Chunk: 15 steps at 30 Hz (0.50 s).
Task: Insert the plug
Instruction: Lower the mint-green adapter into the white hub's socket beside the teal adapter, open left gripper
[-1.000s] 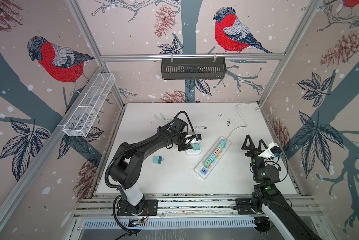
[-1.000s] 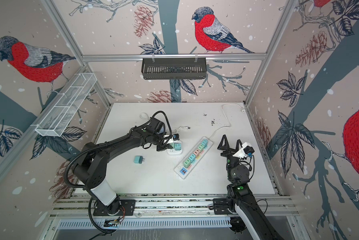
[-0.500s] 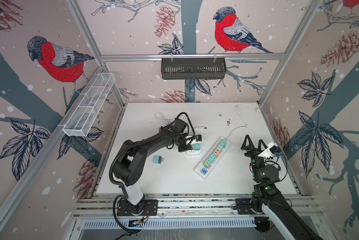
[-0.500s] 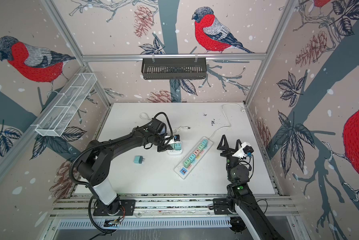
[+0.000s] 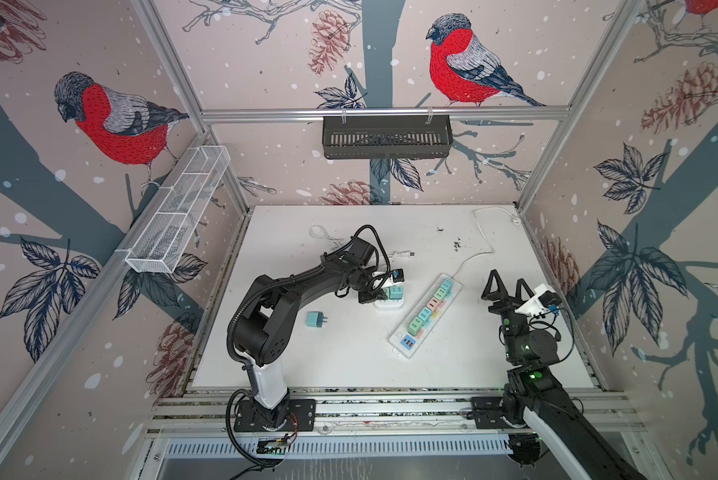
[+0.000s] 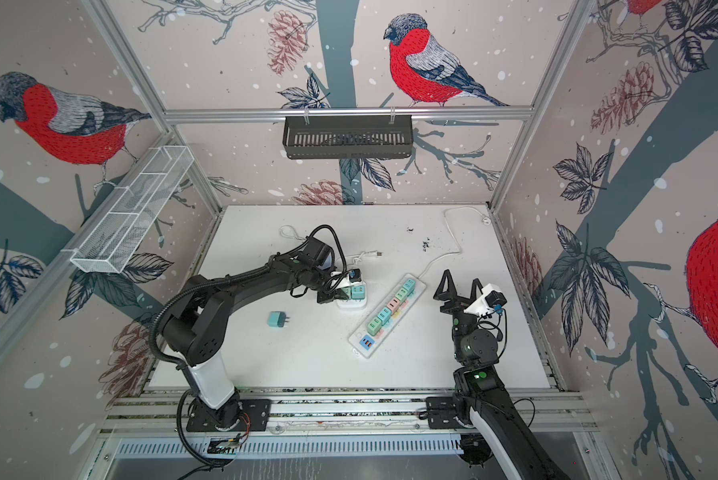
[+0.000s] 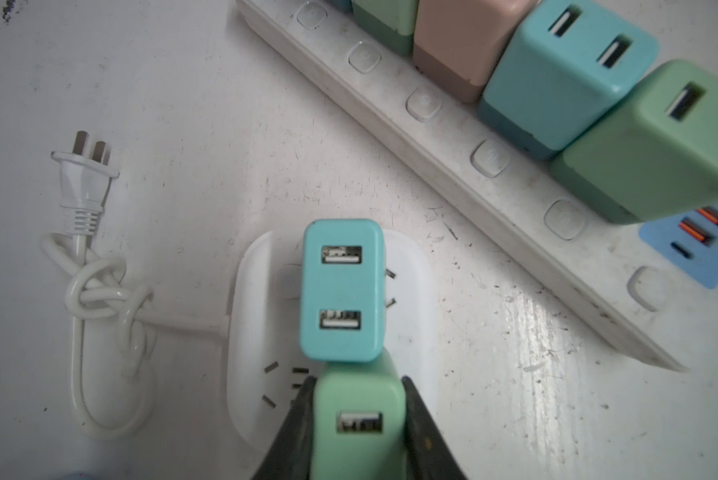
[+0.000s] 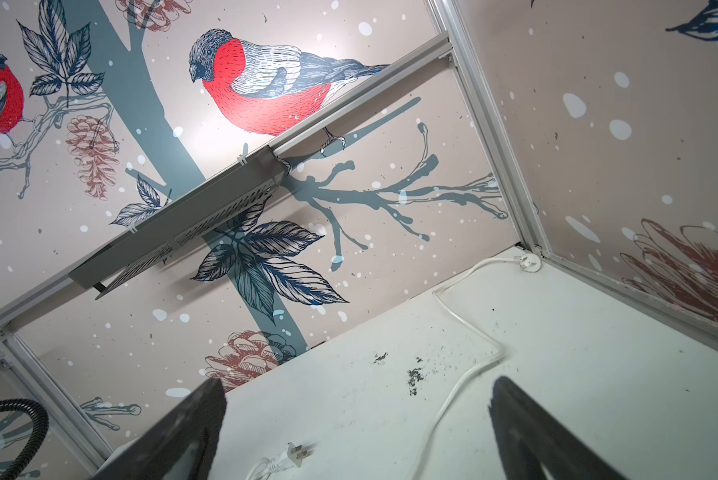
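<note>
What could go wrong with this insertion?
1. The green charger, clamped in the left gripper, sits tight beside the teal charger on the block; it may jam against it.
2. Nothing braces the small white socket block; the right gripper hangs open, away, so a push may slide it.

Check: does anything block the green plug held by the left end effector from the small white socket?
Nothing visible does. The green plug sits over the small white socket; the teal adapter stands beside it. The plug's underside is hidden.
</note>
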Tool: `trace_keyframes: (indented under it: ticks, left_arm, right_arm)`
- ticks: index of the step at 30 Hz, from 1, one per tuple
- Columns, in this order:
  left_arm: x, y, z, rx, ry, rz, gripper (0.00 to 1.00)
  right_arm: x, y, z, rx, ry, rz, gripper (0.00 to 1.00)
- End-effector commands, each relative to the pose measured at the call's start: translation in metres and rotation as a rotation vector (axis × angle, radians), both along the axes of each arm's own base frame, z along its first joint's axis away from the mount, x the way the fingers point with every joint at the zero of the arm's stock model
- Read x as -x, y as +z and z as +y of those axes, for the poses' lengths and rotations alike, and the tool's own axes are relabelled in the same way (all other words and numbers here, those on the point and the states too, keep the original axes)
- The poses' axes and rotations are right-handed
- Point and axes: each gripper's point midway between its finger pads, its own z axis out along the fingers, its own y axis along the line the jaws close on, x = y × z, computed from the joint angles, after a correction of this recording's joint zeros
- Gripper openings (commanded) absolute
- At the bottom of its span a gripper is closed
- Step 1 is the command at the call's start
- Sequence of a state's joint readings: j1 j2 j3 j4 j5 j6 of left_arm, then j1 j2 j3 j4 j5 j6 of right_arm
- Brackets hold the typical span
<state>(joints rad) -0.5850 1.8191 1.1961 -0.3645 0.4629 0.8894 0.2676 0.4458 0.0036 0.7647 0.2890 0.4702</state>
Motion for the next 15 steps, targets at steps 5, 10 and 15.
trace_keyframes:
  ticks: [5,10,15]
  left_arm:
    - [0.006,-0.015,0.005,-0.043,0.002,0.063,0.00]
    - [0.003,-0.017,0.000,-0.046,0.047,0.131,0.00]
    - [0.010,-0.015,-0.013,-0.037,0.055,0.183,0.00]
  right_arm:
    - [0.006,-0.064,0.000,0.040,0.006,0.108,1.00]
    - [0.006,-0.063,0.000,0.040,0.006,0.107,1.00]
    - [0.005,-0.063,0.000,0.039,0.006,0.108,1.00]
